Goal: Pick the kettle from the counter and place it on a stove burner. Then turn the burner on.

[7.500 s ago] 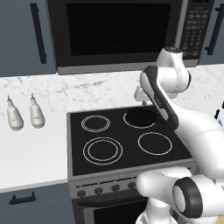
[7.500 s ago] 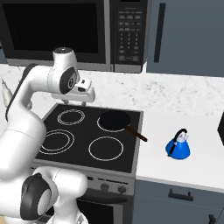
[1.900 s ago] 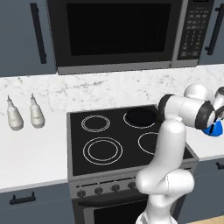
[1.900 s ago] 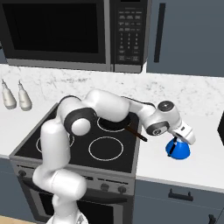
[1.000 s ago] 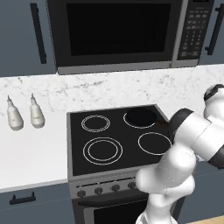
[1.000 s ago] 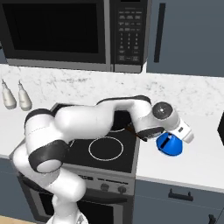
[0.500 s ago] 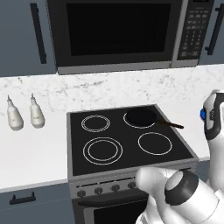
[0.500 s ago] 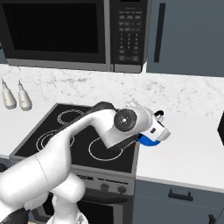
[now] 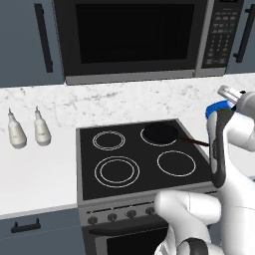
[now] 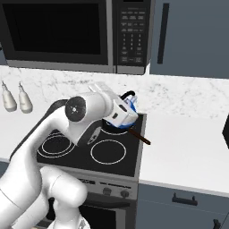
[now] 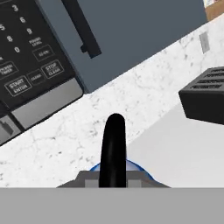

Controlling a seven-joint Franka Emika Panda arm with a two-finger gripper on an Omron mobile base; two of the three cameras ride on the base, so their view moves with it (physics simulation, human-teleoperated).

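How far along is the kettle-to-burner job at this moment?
Done: the kettle is off the counter, gripped by its black handle in the shut gripper. In hand: it is carried in the air, at the cooktop's back right corner. Left: setting it on the large double-ring stove burner, then turning that burner on.

Two bottles (image 9: pixel 27 129) are standing left of the cooktop; a pan (image 9: pixel 160 133) is sitting on the back burner, under the microwave (image 9: pixel 134 37).
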